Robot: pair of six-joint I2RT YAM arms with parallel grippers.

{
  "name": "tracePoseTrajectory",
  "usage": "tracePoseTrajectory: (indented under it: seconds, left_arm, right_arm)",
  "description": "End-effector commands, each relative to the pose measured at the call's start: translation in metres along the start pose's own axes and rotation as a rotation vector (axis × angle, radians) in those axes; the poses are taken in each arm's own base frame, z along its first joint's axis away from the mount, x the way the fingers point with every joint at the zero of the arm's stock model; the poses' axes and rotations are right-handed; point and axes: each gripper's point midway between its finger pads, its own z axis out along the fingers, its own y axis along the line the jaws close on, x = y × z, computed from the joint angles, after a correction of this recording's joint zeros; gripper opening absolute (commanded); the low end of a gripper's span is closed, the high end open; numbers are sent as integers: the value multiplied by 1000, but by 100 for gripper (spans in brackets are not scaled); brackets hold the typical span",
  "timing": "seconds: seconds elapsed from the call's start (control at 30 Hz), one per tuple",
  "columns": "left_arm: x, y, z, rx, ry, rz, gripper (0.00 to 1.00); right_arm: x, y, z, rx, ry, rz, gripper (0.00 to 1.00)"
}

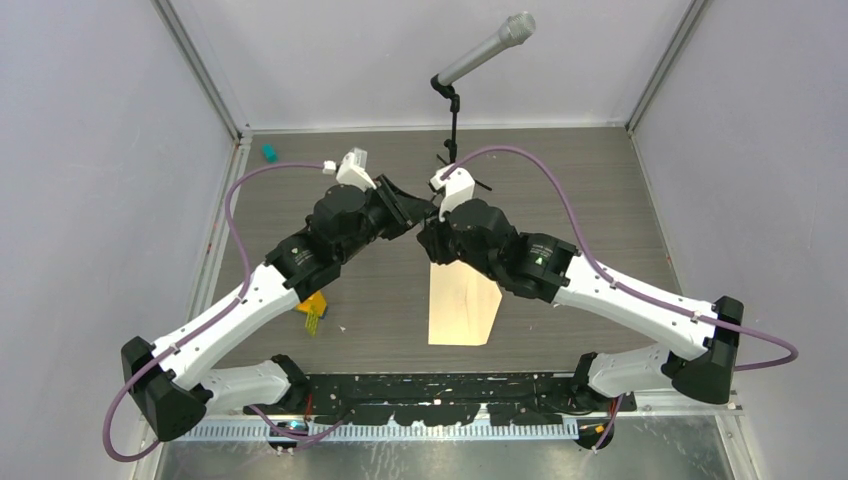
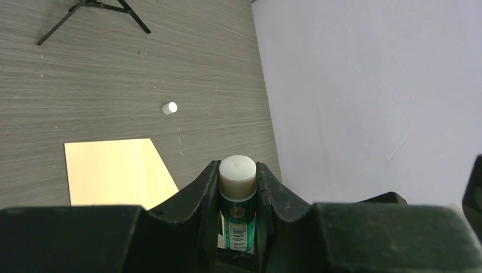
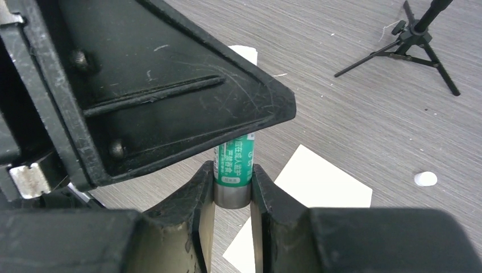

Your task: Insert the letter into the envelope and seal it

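Observation:
Both grippers are shut on one green glue stick [image 2: 239,219] and hold it in the air between them. My left gripper [image 2: 237,170] clamps its upper end, where the bare white glue tip [image 2: 237,169] sticks out. My right gripper [image 3: 233,170] clamps its grey base [image 3: 232,196]. In the top view the grippers meet at the table's middle [image 1: 428,220]. Below them a pale tan-cream paper [image 1: 463,305] lies flat; it also shows in the left wrist view [image 2: 113,170] and the right wrist view [image 3: 324,182]. No diamond mark shows, so I cannot tell letter from envelope.
A small white cap [image 2: 169,108] lies on the table beyond the paper, also in the right wrist view [image 3: 425,179]. A microphone stand [image 1: 455,120] is at the back centre. An orange-yellow object [image 1: 312,308] lies under the left arm. A teal item [image 1: 268,153] sits back left.

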Motion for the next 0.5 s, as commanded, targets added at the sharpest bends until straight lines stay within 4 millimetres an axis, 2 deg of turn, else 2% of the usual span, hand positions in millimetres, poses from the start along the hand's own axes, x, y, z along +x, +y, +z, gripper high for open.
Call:
tracePoseTrajectory:
  seconds: [0.0, 0.07, 0.17, 0.2, 0.23, 0.27, 0.37, 0.47]
  left_arm:
    - [-10, -30, -11, 137, -25, 29, 0]
    - [-11, -42, -18, 218, -32, 50, 0]
    - [-9, -66, -32, 382, -35, 88, 0]
    - [-7, -74, -40, 438, -29, 107, 0]
    - [-8, -81, -47, 488, -35, 124, 0]
    - [-7, -86, -52, 528, -37, 142, 0]
    - [-7, -99, -69, 632, -55, 181, 0]
    - [-8, -101, -76, 657, -65, 200, 0]
  right_arm:
    - [-45, -2, -12, -89, -108, 131, 8]
    - [-47, 1, -15, -223, -95, 230, 6]
    - [-55, 20, -29, -501, -74, 341, 6]
    - [-64, 26, -35, -587, -90, 373, 5]
    - [-63, 29, -39, -649, -67, 414, 5]
    - [-74, 33, -45, -729, -96, 437, 5]
    - [-83, 35, -55, -867, -98, 534, 4]
    - [-92, 33, -61, -928, -113, 597, 5]
